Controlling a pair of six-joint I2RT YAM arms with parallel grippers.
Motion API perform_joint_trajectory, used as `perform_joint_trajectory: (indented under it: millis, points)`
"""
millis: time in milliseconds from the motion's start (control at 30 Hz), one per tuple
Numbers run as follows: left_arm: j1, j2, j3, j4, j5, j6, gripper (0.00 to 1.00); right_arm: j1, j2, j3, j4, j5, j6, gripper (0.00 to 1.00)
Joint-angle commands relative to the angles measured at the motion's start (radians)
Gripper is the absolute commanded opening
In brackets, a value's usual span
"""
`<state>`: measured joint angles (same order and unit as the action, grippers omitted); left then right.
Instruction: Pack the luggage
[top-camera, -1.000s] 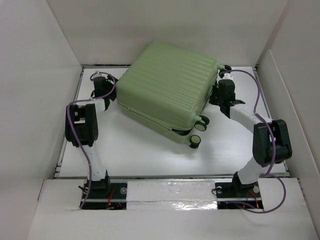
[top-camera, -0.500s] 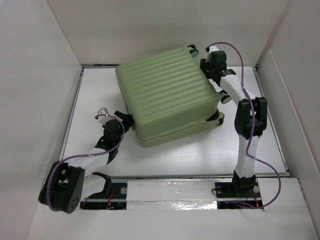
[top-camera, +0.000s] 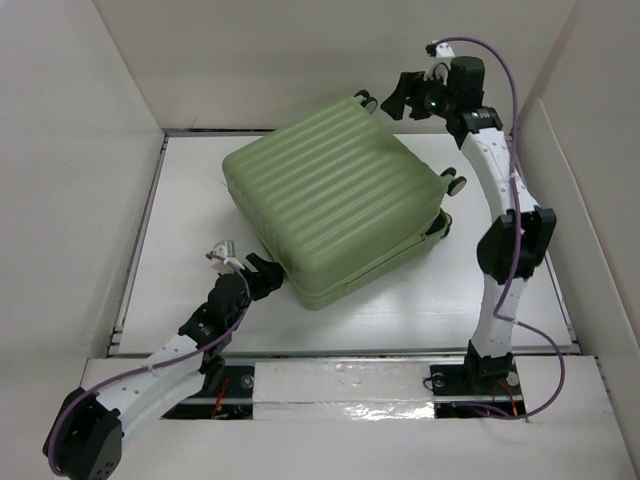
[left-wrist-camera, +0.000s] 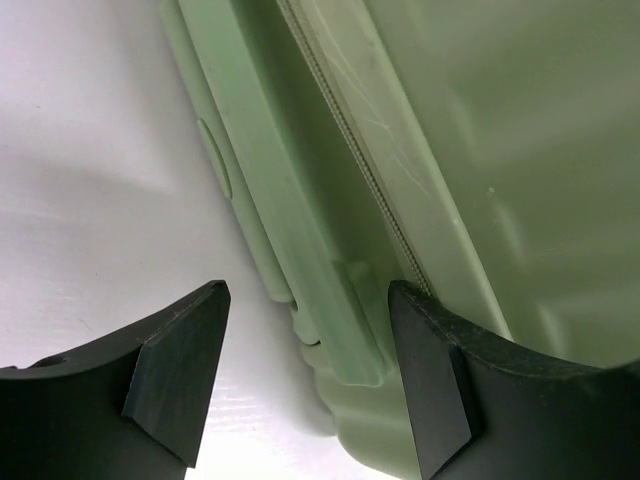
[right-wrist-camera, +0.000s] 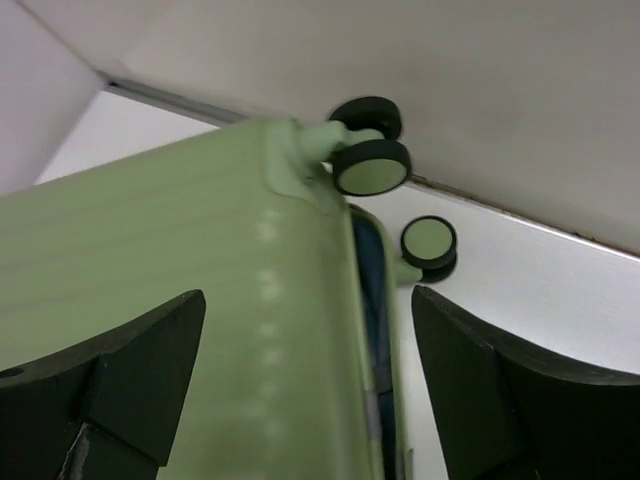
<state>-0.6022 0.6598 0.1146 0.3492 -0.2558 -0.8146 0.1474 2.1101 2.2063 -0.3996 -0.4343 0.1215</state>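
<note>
The luggage (top-camera: 335, 205) lies flat mid-table (top-camera: 420, 300), its seven o'clock corner just beside the nearer left pincer (top-camera: 268, 274), jaws apart astride the seam, while the right pincer (top-camera: 392, 100) hangs wide apart and empty above the one o'clock wheels (right-wrist-camera: 371, 166).

The luggage (top-camera: 335, 205) lies flat on the table (top-camera: 420, 310). Its near-left corner sits just ahead of the left claw (top-camera: 262, 272). The right claw (top-camera: 394, 100) hangs above its far-right corner, with two wheels (right-wrist-camera: 370, 165) just ahead of it.
</note>
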Motion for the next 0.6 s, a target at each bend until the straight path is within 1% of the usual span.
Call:
perform_joint_trajectory:
  millis: [0,33,67,100,133,167,200,233,267,300,333,367,433,467,500,533,567]
  points:
    - [-0.019,0.046,0.077,0.066,0.093,0.038,0.62,-0.037,-0.210,-0.156,0.118,-0.133,0.041,0.88]
    - [-0.019,0.091,0.092,0.080,0.101,0.043,0.62,-0.037,-0.346,-0.237,0.169,-0.136,0.046,0.86]
    - [-0.019,0.113,0.095,0.095,0.107,0.045,0.61,-0.037,-0.420,-0.410,0.220,-0.133,0.047,0.84]
    - [-0.019,0.132,0.099,0.132,0.118,0.051,0.60,-0.025,-0.496,-0.498,0.298,-0.126,0.049,0.73]
    - [-0.019,0.161,0.099,0.149,0.121,0.051,0.59,-0.014,-0.657,-0.589,0.333,-0.118,0.047,0.65]
    - [-0.019,0.173,0.099,0.164,0.124,0.051,0.58,0.004,-0.744,-0.685,0.369,-0.095,0.047,0.55]
    - [-0.019,0.182,0.099,0.193,0.127,0.052,0.57,0.027,-0.828,-0.882,0.448,-0.072,0.055,0.32]
    - [-0.019,0.196,0.099,0.209,0.128,0.052,0.56,0.099,-0.914,-0.980,0.473,-0.048,0.056,0.23]
    - [-0.028,0.204,0.097,0.223,0.130,0.049,0.54,0.141,-1.072,-1.067,0.490,0.004,0.053,0.17]
    - [-0.028,0.208,0.099,0.252,0.136,0.051,0.53,0.185,-1.143,-1.152,0.513,0.037,0.058,0.09]
    - [-0.028,0.225,0.099,0.267,0.151,0.046,0.52,0.228,-1.204,-1.298,0.516,0.064,0.063,0.05]
    - [-0.028,0.237,0.102,0.280,0.161,0.043,0.51,0.304,-1.308,-1.368,0.522,0.107,0.067,0.04]
    - [-0.028,0.283,0.117,0.319,0.191,0.038,0.50,0.365,-1.377,-1.504,0.477,0.144,0.070,0.01]
    - [-0.028,0.303,0.123,0.333,0.196,0.035,0.50,0.420,-1.404,-1.542,0.446,0.195,0.067,0.00]
    - [-0.028,0.323,0.129,0.361,0.201,0.034,0.50,0.447,-1.449,-1.582,0.418,0.219,0.078,0.00]
    - [-0.037,0.365,0.144,0.378,0.204,0.026,0.50,0.477,-1.469,-1.653,0.407,0.245,0.086,0.01]
    - [-0.048,0.386,0.154,0.392,0.204,0.023,0.50,0.529,-1.490,-1.687,0.404,0.299,0.095,0.03]
